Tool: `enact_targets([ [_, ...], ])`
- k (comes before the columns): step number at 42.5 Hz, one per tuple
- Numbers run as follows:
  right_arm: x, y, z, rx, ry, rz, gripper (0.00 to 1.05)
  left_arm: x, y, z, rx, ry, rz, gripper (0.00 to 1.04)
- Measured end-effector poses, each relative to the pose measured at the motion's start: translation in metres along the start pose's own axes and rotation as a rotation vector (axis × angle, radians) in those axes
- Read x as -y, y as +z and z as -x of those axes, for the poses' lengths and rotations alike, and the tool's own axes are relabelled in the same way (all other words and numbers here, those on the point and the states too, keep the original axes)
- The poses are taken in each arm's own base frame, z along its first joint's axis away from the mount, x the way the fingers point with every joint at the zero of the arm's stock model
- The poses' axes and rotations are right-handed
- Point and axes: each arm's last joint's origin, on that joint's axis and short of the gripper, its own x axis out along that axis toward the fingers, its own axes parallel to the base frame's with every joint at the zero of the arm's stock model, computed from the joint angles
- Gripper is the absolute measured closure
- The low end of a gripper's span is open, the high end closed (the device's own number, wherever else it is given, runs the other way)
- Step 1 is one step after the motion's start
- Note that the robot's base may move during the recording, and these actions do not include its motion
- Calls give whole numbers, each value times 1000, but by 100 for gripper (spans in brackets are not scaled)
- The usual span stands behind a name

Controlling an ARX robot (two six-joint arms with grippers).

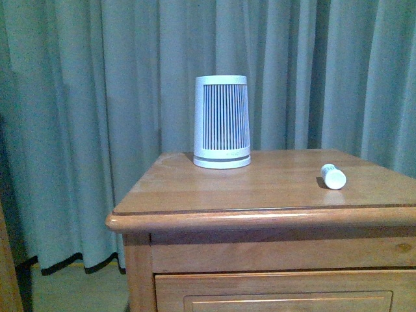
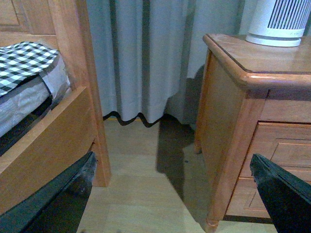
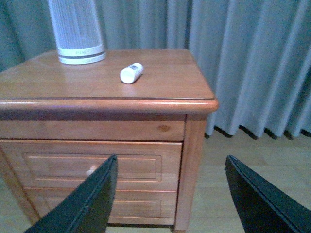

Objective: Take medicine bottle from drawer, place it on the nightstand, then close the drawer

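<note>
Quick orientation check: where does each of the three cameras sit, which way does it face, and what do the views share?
Front view: on the body, facing the nightstand top; no arm visible.
Left wrist view: low, left of the nightstand, facing floor, curtain and bed; left gripper open.
Right wrist view: facing the closed drawer; right gripper open.
Shared: ribbed cylinder in all; medicine bottle in front and right wrist.

Lighting is dim and even, with a cool blue-green cast in all views. The nightstand (image 3: 160,77) top carries a soft sheen. The nightstand casts a dark shadow on the floor (image 2: 146,194). The fingers (image 3: 87,204) appear dark and blurred. Detail is soft and grainy.
</note>
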Motion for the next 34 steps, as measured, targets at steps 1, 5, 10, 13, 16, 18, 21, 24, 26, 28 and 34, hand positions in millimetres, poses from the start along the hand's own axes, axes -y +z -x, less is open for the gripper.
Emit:
enact_targets([
  [1, -3, -3, 0, 0, -7, 2, 41, 0, 0, 0, 0, 0, 0, 7],
  [5, -9, -14, -1, -13, 32, 8, 60, 0, 0, 0, 0, 0, 0, 7],
  [10, -9, -22, 0, -6, 28, 8, 86, 0, 0, 0, 0, 0, 0, 7],
  [13, -9, -25, 0, -7, 28, 8, 97, 0, 0, 0, 0, 0, 0, 7],
  [16, -9, -27, 0, -8, 28, 12, 102, 0, 0, 0, 0, 0, 0, 7],
  [18, -9, -29, 0, -8, 29, 11, 102, 0, 0, 0, 0, 0, 0, 7],
  [21, -9, -31, 0, -7, 28, 11, 102, 0, 0, 0, 0, 0, 0, 7],
  [24, -9, -33, 0, -6, 28, 11, 102, 0, 0, 0, 0, 0, 0, 7],
  [26, -9, -34, 0, -6, 28, 11, 102, 0, 0, 0, 0, 0, 0, 7],
  [28, -9, -34, 0, -4, 28, 11, 102, 0, 0, 0, 0, 0, 0, 7],
  [34, -9, -38, 0, -4, 28, 11, 102, 0, 0, 0, 0, 0, 0, 7],
])
